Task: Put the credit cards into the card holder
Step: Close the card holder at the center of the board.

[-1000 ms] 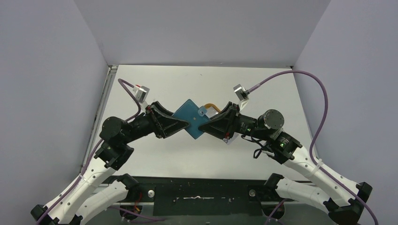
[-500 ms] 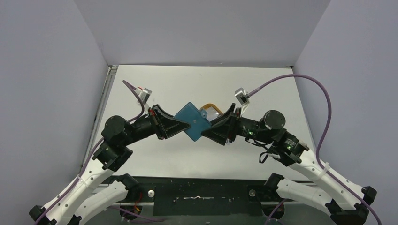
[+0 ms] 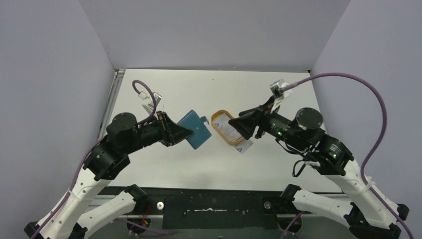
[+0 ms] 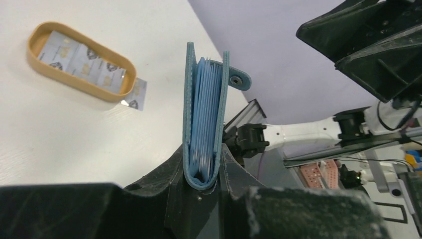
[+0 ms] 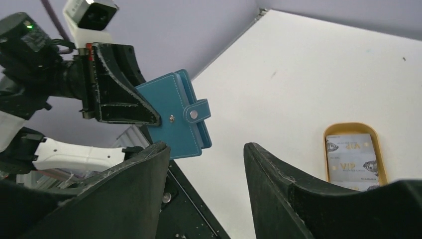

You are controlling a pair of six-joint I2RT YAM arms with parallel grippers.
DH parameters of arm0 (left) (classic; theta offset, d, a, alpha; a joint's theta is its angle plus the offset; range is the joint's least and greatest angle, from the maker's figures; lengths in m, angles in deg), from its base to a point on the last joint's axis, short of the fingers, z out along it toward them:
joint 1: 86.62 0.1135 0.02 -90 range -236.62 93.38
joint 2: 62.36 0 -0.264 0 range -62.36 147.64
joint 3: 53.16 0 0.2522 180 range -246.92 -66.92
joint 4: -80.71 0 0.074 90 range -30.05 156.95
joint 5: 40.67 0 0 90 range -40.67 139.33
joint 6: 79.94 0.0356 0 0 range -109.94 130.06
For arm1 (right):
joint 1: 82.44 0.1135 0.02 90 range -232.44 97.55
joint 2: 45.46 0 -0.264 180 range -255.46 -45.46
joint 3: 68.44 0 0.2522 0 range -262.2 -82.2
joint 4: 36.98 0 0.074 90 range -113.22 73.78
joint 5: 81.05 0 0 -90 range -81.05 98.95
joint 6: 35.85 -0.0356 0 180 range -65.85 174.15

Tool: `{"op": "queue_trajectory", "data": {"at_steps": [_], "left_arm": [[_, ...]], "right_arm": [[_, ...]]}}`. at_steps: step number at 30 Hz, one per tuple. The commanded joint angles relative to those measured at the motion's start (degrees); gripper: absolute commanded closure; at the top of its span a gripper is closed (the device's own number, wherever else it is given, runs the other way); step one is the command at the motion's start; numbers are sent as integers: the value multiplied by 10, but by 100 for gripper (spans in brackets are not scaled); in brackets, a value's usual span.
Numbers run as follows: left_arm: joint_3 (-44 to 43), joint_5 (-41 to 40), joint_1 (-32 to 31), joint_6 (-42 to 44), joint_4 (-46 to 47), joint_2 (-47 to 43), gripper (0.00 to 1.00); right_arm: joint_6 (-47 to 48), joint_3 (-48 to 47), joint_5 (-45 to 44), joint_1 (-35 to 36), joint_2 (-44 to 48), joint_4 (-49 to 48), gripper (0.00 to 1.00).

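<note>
The left gripper (image 4: 201,172) clamps the wallet (image 3: 196,130) by its spine beside the tray (image 3: 217,130), leaving its opening edge free; the right gripper (image 5: 205,149), spread and empty, hovers near the tray's cards (image 3: 229,128).

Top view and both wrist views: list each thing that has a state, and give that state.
wallet: folded, tab unsnapped, held above the table.
left hand: shut on the wallet.
right hand: open, empty.
tray: on the table, with cards lying flat inside.
loose card: flat on the table beside the tray.
</note>
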Motion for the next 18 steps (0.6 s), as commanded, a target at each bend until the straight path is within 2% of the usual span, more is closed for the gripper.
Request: {"op": "queue_trajectory", "data": {"at_steps": [1,11,18], "left_arm": [[-40,-42,-2,33,-57,14,100],[-50,-46,-4,43,-82,23,100],[-45,-45,-4,46,-89,17,100]], "right_arm": [[-6,-9,-30,6,-74,-4,44],[18,-40,-61,73,-175,-44,44],[20,-37,-68,76,-185,-56,56]]}}
